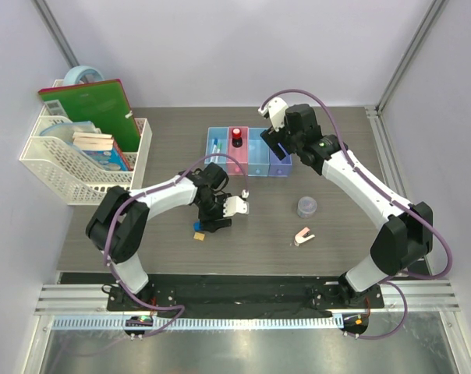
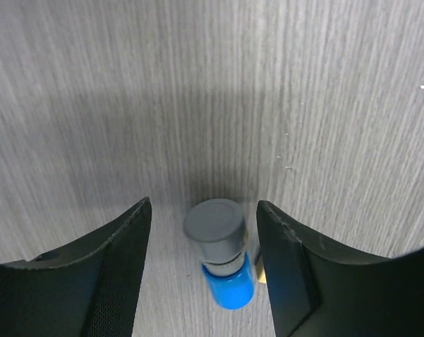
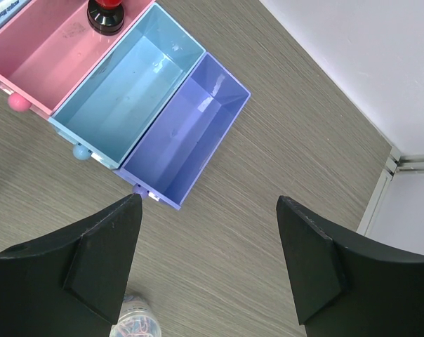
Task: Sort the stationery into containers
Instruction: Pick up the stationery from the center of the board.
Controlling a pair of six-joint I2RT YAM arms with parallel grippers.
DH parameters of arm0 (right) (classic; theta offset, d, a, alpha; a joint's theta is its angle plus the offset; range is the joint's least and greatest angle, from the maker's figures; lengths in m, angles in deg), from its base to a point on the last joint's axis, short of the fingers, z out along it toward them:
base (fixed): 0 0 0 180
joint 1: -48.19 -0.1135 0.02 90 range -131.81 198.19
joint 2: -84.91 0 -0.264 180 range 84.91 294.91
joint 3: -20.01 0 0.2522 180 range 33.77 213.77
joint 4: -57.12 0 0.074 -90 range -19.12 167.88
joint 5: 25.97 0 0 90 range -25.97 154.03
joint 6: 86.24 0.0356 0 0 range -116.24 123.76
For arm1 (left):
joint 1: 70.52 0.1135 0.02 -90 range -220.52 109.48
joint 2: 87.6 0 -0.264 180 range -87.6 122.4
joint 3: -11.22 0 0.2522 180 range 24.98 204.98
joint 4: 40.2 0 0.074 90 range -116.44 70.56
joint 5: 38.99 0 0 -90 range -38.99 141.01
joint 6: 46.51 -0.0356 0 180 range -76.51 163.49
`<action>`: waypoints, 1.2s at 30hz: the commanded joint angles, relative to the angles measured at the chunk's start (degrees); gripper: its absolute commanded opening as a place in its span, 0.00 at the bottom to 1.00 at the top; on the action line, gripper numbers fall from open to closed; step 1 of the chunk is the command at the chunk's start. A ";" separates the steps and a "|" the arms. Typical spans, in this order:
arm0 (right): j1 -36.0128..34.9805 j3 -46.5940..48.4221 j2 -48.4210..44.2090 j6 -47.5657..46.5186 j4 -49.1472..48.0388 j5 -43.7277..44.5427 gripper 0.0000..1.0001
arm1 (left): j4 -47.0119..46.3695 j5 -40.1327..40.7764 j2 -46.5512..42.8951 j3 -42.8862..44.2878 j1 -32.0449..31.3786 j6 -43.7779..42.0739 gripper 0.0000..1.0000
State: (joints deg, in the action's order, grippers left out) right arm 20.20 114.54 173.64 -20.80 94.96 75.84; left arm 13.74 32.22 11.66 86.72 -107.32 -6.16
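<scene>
The four joined bins (image 1: 257, 158) stand at mid-table: light blue, pink, light blue, purple. A red-and-black knob (image 1: 237, 139) stands in the pink bin, and a pen lies in the leftmost bin. My left gripper (image 1: 207, 220) is open and low over a blue block with a grey cap (image 2: 219, 249), which stands between its fingers, apart from both. A yellow block (image 1: 198, 235) lies beside it. My right gripper (image 3: 208, 202) is open and empty, above the table just beside the purple bin (image 3: 184, 126). A grey round tub (image 1: 306, 206) and a pink-white clip (image 1: 303, 236) lie at the right.
A large white mesh basket (image 1: 60, 167) with a green book (image 1: 95, 109), notebooks and a light blue tape roll (image 1: 83, 75) stands at the far left. The knob also shows in the right wrist view (image 3: 105, 14), and the tub (image 3: 138, 326) at its lower edge.
</scene>
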 commanded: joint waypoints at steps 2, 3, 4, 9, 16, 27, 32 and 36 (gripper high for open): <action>0.30 0.53 -3.21 1.00 -1.14 -0.56 0.83 | 0.42 1.82 -2.06 2.07 -0.12 1.22 0.63; 0.30 0.61 -3.12 1.09 -1.22 -0.56 0.83 | 0.25 2.26 -1.97 2.07 -0.12 1.22 0.63; 0.30 0.70 -3.12 1.18 -1.22 -0.65 0.82 | 0.16 3.13 -1.53 1.99 -0.12 1.31 0.63; 0.30 0.35 -3.30 1.18 -1.22 -0.65 0.82 | 0.42 4.46 1.02 1.90 -0.12 1.31 0.62; 0.39 0.53 -3.12 1.18 -1.22 -0.56 0.82 | 1.12 4.37 2.95 2.51 -0.12 1.40 0.48; 0.57 0.17 -3.47 1.53 -1.22 -0.74 0.83 | -1.51 6.74 1.99 5.93 -0.21 7.27 0.00; 0.92 -0.26 -3.39 1.97 -1.22 -1.27 0.82 | -5.71 6.48 -2.49 9.28 0.14 16.05 0.00; 1.27 -0.44 -3.12 2.32 -1.31 -1.62 0.83 | -8.89 7.09 -6.61 12.78 0.85 23.70 0.00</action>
State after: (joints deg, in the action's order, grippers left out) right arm 20.96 114.44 172.64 -19.75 94.96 74.90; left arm 10.64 38.85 11.90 94.61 -107.16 7.74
